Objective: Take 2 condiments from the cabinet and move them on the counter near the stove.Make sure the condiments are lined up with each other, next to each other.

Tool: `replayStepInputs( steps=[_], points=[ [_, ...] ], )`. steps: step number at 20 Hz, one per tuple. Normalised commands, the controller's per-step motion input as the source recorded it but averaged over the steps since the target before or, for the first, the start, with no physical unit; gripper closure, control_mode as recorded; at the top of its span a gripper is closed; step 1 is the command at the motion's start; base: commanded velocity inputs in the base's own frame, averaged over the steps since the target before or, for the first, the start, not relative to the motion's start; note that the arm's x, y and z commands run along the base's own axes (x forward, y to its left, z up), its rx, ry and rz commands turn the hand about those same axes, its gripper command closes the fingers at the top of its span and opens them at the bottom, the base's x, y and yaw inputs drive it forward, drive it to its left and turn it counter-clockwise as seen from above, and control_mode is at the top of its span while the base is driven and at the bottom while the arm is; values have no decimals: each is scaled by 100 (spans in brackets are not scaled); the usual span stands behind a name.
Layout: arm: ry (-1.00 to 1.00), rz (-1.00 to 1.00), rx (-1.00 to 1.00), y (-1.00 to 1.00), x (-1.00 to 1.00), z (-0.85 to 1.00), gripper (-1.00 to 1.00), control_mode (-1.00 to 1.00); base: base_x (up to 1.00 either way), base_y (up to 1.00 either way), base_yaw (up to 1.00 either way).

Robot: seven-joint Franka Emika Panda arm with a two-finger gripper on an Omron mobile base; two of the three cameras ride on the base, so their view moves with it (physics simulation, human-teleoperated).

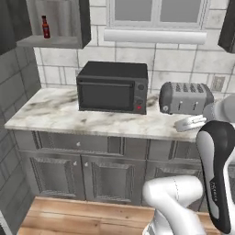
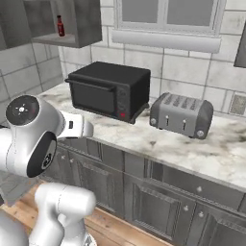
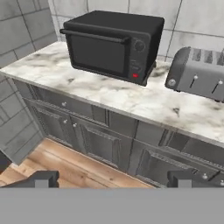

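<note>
We see a slim red bottle (image 1: 45,26) with a black cap standing upright in the open wall cabinet (image 1: 55,41), above the marble counter (image 1: 55,114); our jaws gape wide, empty.

We see pale tiled walls (image 1: 59,57), a white-framed window (image 1: 156,13) with a sill, grey lower cabinets (image 1: 92,172), a wood plank floor (image 1: 82,215), a black toaster oven (image 1: 112,87) and a silver toaster (image 1: 186,97).
</note>
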Motion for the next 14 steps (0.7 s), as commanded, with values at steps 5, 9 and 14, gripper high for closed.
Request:
replayStepInputs(
  steps=[5,9,14],
  points=[
    [0,0,0,0,0,0,-100,100,35,96,10],
    [0,0,0,0,0,0,-100,100,54,67,0],
    [0,0,0,0,0,0,-100,100,47,18,-2]
  ],
)
